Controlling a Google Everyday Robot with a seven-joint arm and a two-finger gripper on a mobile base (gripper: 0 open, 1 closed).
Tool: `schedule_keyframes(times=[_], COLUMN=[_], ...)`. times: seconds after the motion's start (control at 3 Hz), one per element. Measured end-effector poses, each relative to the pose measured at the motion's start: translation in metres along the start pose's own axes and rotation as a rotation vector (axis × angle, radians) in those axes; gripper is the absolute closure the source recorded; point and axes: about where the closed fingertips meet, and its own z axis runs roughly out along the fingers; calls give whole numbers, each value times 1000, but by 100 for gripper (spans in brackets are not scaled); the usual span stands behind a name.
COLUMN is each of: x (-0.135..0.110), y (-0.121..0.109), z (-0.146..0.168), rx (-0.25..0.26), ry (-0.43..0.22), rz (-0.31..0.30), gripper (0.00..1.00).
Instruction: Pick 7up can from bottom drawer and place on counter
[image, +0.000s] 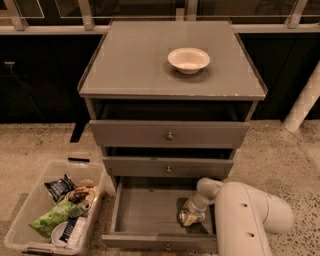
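End effector (192, 211) is down inside the bottom drawer (145, 212), right-hand side, roughly mid-depth. 7up can (184, 219) is directly under and against it on the drawer floor, mostly hidden by the wrist. Only a pale, silvery patch and a gold-yellow one show. Can't tell whether the gripper is clenched on the can or released; contact is hidden.

Judgement: we're at the grasp stage, lift not done.

Risks from here:
- Grip unverified. If only the rim or one side is caught, the can tips or drops back into the drawer on lift.
- Middle drawer (168, 167) front sits just above and behind the wrist. A straight vertical pull could clip its lower edge, so retract toward the open front first.
- Top drawer (170, 134) front and the tabletop (130, 65) lip both overhang the exit path. Rising too close to the cabinet would knock the can loose.
- Bowl (188, 60) sits right of centre on the tabletop. Placing on that side risks a bump; the left half is bare.
- Plastic bin (25, 227) of snacks sits left of the drawer, so watch any leftward arm swing.
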Motion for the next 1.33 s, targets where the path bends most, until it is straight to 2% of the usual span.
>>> schedule_keyframes(times=[0.33,0.67,1.0,1.33], x=[-2,-6,-25,-53], y=[5,1,-25,-49], z=[-3,-33,-97,-172], rx=[2,64,207,369], ry=[0,26,91,131], rz=[-3,-1,-22,-61], gripper=[100,100,100,100])
